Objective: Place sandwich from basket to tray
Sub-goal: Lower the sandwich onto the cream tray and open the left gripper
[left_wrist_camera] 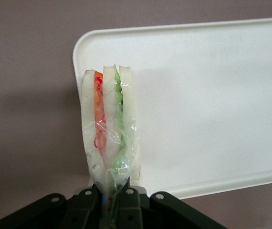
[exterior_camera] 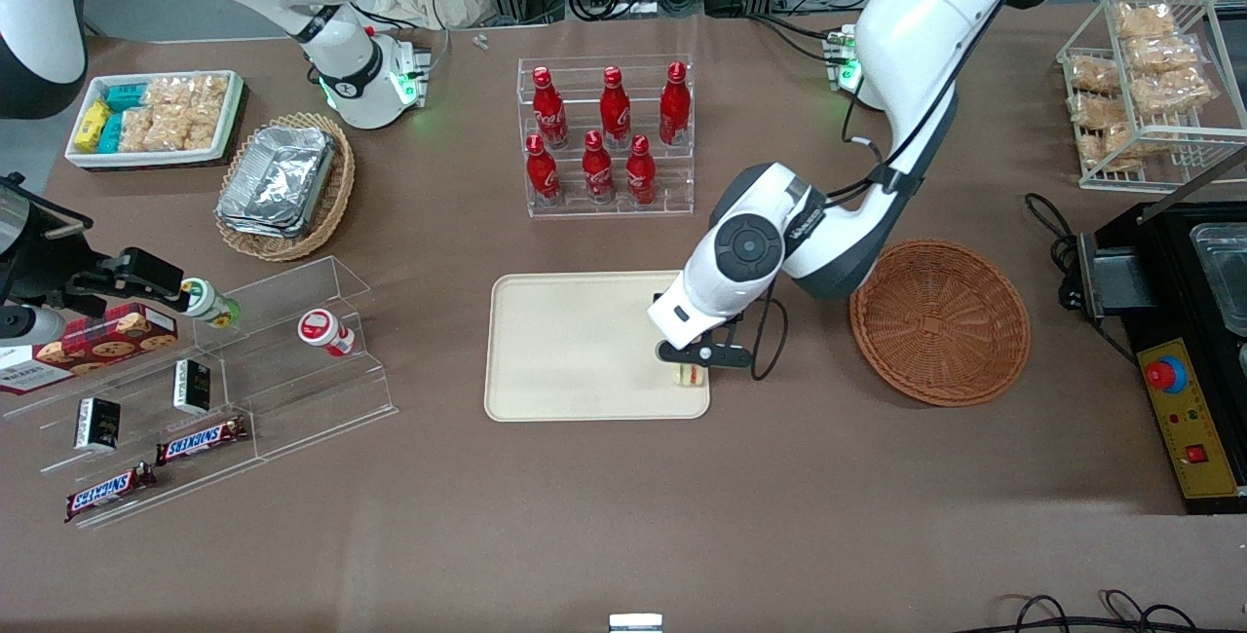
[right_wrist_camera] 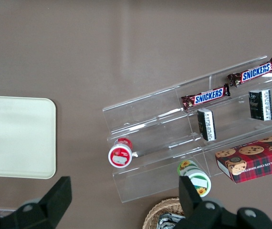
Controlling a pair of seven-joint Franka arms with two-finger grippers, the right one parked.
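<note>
The end effector [left_wrist_camera: 113, 195] pinches the wrapped sandwich [left_wrist_camera: 108, 131] over the tray's [left_wrist_camera: 212, 95] corner.

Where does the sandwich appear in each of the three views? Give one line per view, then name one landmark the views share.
Front view: the sandwich is in the gripper, over the tray corner nearest the round basket.
Left wrist view: the sandwich is pinched at its wrapper by the gripper, at the tray corner.
Right wrist view: not in it.
Shared landmark: the tray, seen in all three.
</note>
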